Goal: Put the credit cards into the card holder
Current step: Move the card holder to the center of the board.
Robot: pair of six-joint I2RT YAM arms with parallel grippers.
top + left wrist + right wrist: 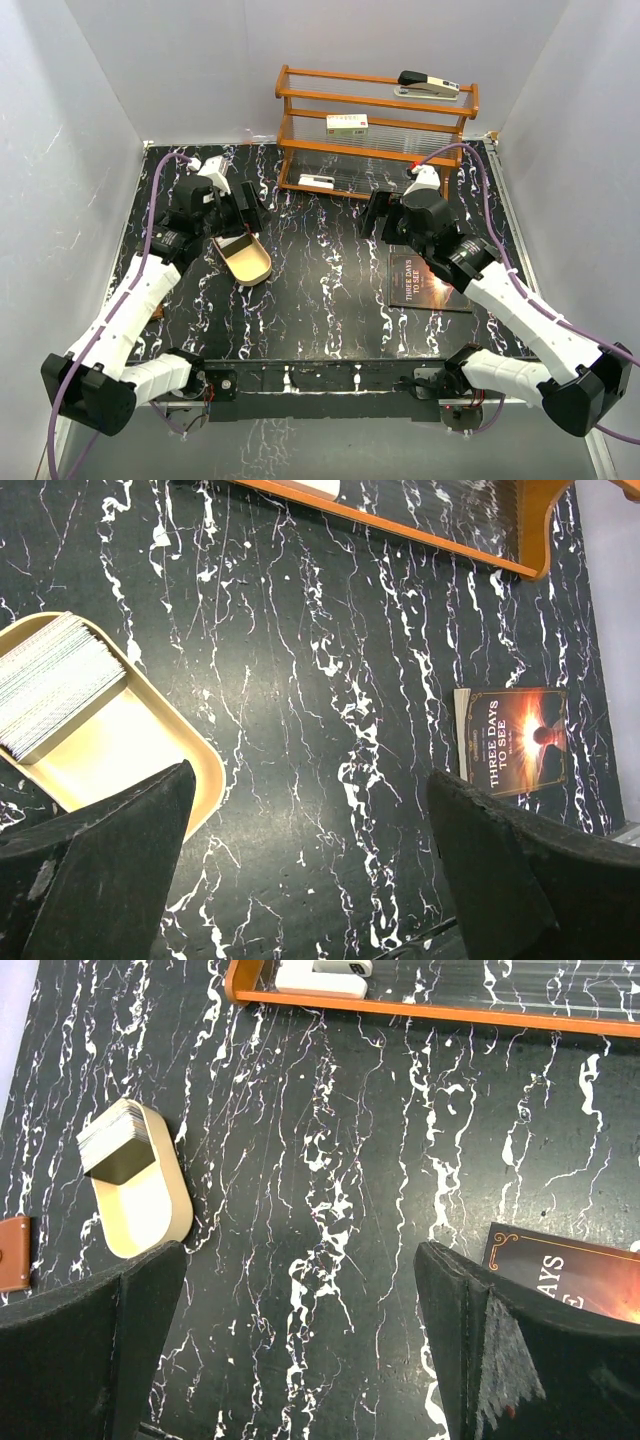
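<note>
Top external: table holds all | left gripper and right gripper both gape empty | tray left-centre | card holder left, nearer than tray | credit cards stacked at tray's far end; I should pinch just the top card's edges.

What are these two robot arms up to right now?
Nothing is held yet. The left gripper and right gripper both hang open above the table. A stack of cards sits in the tan tray, and the brown card holder lies apart near the table's left side, untouched.
</note>
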